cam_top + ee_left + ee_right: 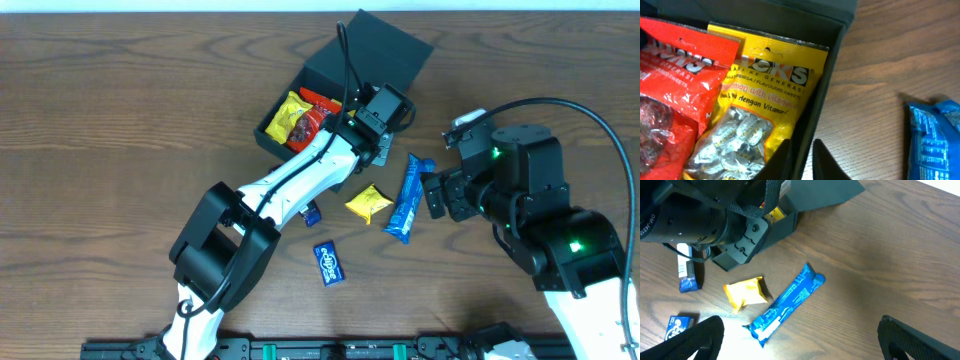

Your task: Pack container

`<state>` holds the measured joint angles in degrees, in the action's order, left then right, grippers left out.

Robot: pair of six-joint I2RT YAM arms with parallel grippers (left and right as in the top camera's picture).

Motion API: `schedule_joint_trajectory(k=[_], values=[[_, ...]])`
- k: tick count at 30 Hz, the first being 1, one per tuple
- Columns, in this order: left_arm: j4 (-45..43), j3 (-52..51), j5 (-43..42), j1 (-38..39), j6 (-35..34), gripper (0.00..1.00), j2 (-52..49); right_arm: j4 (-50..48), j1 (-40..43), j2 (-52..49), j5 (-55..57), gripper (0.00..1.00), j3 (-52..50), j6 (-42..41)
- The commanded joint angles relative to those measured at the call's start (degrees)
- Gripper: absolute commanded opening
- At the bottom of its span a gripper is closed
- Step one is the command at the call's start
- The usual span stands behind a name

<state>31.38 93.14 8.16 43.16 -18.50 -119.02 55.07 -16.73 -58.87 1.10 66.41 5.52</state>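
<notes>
Nearest the robot, flat on the brown wood-grain tabletop (120, 120): a small dark-blue rectangular packet (328, 262), and a second small blue packet (311, 212) half hidden under the white left arm (300, 180). Just beyond, a crumpled yellow foil packet (368, 203) beside a long bright-blue wrapper (405, 198). Facing that wrapper, the right claw (435, 195), spread wide and empty. Farther back, the left claw (802, 162), narrowed, fingertips either side of the right-hand wall of the dark teal-green square cardboard container (325, 70); impossible to tell whether pinching it. Inside, two yellow sweet bags (765, 100) and a red sweet bag (675, 75); flat lid (395, 45) hinged open behind. Likely risks: dragging or tipping the light box on withdrawal if a finger snags the wall; clipping the left arm when reaching for the wrapper.
</notes>
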Motion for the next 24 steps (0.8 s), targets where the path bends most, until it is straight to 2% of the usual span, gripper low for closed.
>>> schedule_joint_trajectory(k=[1,5,11,14,17,19,24], values=[[-0.2,1.5,1.5,-0.4,2.3,0.24,3.1,0.0,0.6,0.1,0.4,0.99,-0.1,0.8],[0.1,1.5,1.7,-0.4,2.9,0.25,5.7,0.0,0.6,0.1,0.4,0.99,-0.1,0.8],[5.2,1.5,2.7,-0.3,7.4,0.26,10.7,0.0,0.6,0.1,0.4,0.99,-0.1,0.8],[10.4,1.5,-0.1,-0.3,12.6,0.3,11.6,0.0,0.6,0.1,0.4,0.99,-0.1,0.8],[14.6,1.5,-8.7,-0.3,19.9,0.36,11.5,0.0,0.6,0.1,0.4,0.99,-0.1,0.8],[15.5,1.5,-12.6,-0.3,20.2,0.41,11.5,0.0,0.6,0.1,0.4,0.99,-0.1,0.8],[16.0,1.5,-12.5,-0.3,20.2,0.5,11.5,0.0,0.6,0.1,0.4,0.99,-0.1,0.8]])
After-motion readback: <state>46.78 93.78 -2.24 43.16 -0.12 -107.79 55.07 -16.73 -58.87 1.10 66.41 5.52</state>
